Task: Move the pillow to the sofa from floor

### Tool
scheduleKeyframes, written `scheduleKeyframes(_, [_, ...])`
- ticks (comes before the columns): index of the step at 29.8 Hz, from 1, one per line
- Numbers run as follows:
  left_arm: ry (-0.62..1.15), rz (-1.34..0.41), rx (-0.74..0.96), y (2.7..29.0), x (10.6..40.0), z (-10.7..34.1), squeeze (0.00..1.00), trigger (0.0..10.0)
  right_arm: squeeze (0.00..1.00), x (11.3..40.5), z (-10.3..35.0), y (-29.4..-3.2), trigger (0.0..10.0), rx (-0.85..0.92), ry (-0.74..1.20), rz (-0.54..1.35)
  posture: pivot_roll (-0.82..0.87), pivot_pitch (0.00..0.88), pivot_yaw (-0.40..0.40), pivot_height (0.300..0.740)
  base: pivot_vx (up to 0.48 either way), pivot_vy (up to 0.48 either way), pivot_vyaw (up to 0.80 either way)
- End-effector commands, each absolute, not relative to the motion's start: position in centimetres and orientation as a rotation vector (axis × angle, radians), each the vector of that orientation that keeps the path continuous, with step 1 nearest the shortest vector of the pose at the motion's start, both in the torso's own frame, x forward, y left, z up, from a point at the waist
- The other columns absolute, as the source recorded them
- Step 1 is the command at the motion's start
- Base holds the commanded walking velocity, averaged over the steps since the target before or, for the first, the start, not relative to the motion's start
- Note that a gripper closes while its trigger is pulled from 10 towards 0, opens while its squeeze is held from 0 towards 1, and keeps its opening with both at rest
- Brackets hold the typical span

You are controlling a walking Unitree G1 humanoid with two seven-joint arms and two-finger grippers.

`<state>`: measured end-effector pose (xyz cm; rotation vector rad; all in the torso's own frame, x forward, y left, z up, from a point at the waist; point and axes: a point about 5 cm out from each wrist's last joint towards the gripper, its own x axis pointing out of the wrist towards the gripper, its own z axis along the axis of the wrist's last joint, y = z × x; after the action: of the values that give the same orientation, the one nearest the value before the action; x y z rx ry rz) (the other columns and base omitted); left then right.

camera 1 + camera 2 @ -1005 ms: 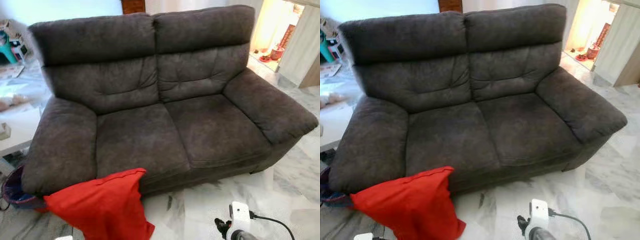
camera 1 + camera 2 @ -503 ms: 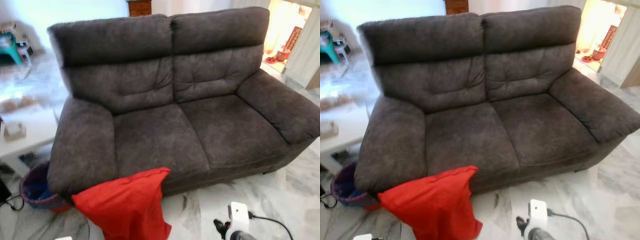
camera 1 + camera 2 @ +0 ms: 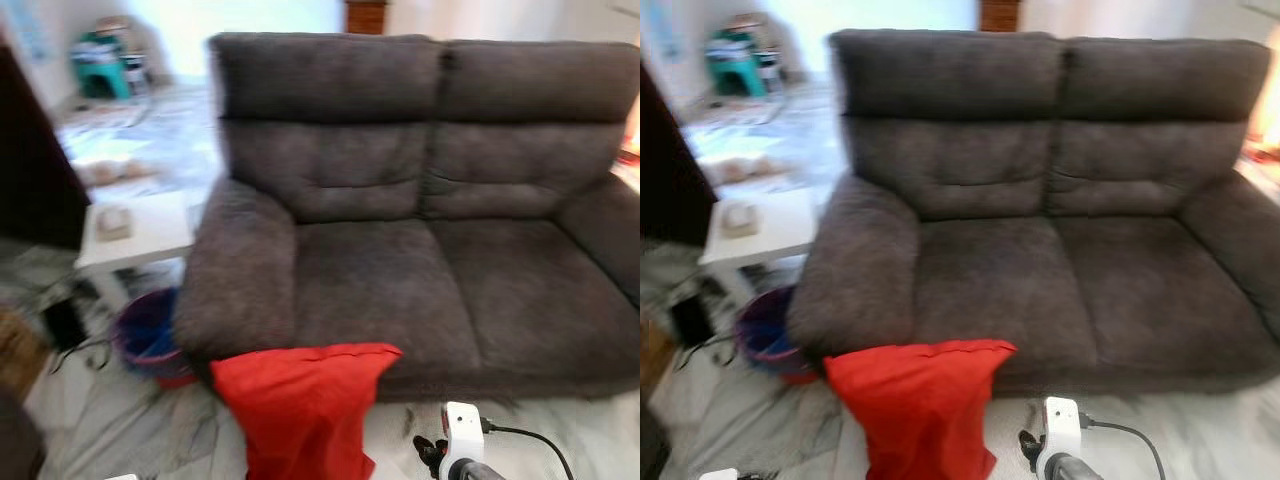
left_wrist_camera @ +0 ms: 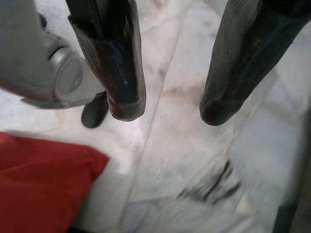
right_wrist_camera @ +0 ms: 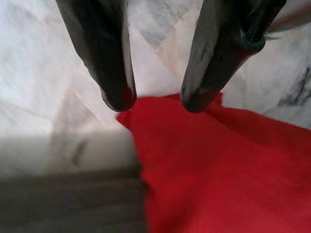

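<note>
A red pillow (image 3: 300,410) stands on the marble floor, leaning against the front of the dark grey two-seat sofa (image 3: 430,270) below its left seat. My left gripper (image 4: 167,109) hangs open over bare marble, with a corner of the pillow (image 4: 39,184) off to one side of it. My right gripper (image 5: 155,99) is open too, its fingertips just above a corner of the pillow (image 5: 218,170) and holding nothing. The right arm's white wrist (image 3: 462,442) shows on the floor side to the right of the pillow.
A white side table (image 3: 140,235) stands left of the sofa, with a purple basket (image 3: 145,335) on the floor beside the sofa's arm. A dark cabinet (image 3: 30,170) lies at the far left. A black cable (image 3: 525,440) trails from my right wrist.
The whole picture has slid to the right and blurred, so the camera has turned left. The pillow still leans on the sofa front.
</note>
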<state>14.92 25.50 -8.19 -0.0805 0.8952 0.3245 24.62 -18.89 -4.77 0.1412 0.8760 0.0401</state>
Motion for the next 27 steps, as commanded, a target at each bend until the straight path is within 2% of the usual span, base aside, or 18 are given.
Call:
scheduleKeyframes(1, [0.916, 0.341, -0.102, 25.44, 14.58, -8.4, 0.0, 10.0, 0.0, 24.22, -5.04, -19.05, 10.0, 0.136, 0.895, 0.032, 0.09, 0.03, 0.0, 0.74, 0.0, 0.0, 0.8])
scheduleKeyframes(6, [0.92, 0.334, -0.102, 25.45, 14.55, -8.41, 0.0, 10.0, 0.0, 24.16, -5.09, -19.06, 10.0, 0.152, 0.898, 0.017, 0.08, 0.034, 0.006, 0.74, 0.0, 0.0, 0.8])
scheduleKeyframes(11, [0.916, 0.326, -0.101, 25.44, 14.57, -8.39, 0.0, 10.0, 0.0, 24.11, -5.13, -19.02, 10.0, 0.197, 0.887, -0.011, 0.08, 0.035, 0.012, 0.74, 0.0, 0.0, 0.0])
scheduleKeyframes(27, [0.906, 0.317, -0.106, 25.31, 14.7, -8.36, 0.0, 10.0, 0.0, 24.3, -4.96, -19.19, 10.0, 0.185, 0.863, -0.017, 0.09, 0.026, 0.011, 0.74, 0.373, 0.0, 0.0])
